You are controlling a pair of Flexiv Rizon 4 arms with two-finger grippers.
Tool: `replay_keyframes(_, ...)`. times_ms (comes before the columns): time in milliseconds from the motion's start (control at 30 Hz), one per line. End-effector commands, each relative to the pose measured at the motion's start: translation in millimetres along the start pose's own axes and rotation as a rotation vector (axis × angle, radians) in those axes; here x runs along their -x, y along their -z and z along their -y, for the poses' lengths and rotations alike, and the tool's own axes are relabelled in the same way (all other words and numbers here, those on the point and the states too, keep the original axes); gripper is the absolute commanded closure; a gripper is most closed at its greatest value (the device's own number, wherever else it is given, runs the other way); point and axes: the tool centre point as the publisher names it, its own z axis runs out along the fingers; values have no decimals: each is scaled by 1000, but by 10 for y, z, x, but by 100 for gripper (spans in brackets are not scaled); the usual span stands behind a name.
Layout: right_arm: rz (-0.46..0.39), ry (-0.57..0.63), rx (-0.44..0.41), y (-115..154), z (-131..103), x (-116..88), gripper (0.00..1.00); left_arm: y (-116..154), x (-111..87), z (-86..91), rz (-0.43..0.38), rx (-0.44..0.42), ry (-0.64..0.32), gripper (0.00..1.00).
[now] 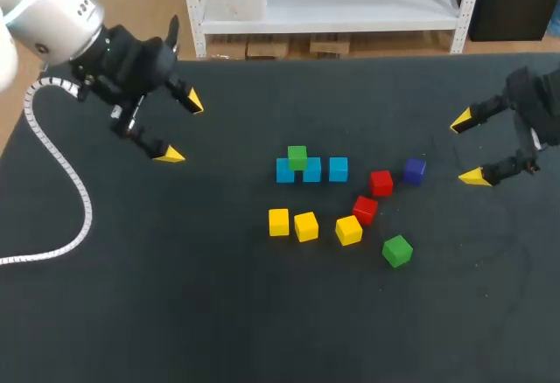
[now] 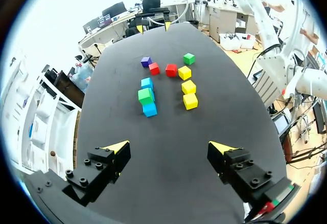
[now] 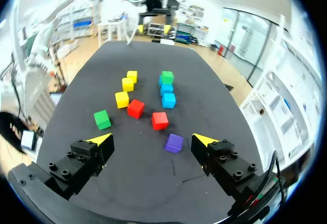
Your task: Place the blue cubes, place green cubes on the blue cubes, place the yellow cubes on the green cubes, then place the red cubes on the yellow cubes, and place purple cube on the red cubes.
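Note:
Three blue cubes [image 1: 339,169] stand in a row at the table's middle. One green cube [image 1: 297,157] rests on top of the two left ones. In front of them lie three yellow cubes [image 1: 306,226], two red cubes [image 1: 365,209], a loose green cube [image 1: 397,250] and a purple cube [image 1: 415,170]. My left gripper [image 1: 182,128] hangs open at the far left, well away from the cubes [image 2: 145,95]. My right gripper [image 1: 468,149] is open at the right, with the purple cube [image 3: 173,142] just ahead of its fingers. Neither holds anything.
The black table [image 1: 175,313] has bare room at the front and on the left. A white cable [image 1: 77,191] of the left arm loops over its left part.

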Motion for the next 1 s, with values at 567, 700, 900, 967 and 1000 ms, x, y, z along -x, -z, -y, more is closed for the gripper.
replay_keyframes(567, -202, 299, 97, -142, -913, 243, 0, 4, -6, -5, 0, 0, -2, 0)
replay_keyframes(700, -182, 304, 138, -275, -1062, 159, 0, 4, -6, -5, 0, 0, -2, 0)
replay_keyframes(900, -145, 295, 158, -504, -1102, 57, 0, 4, -6, -5, 0, 0, -2, 0)
replay_keyframes(967, -123, 299, 176, -593, -1082, 64, 0, 4, -6, -5, 0, 0, -2, 0)
replay_keyframes(1000, -120, 301, 182, -624, -1075, 65, 0, 4, -6, -5, 0, 0, -2, 0)
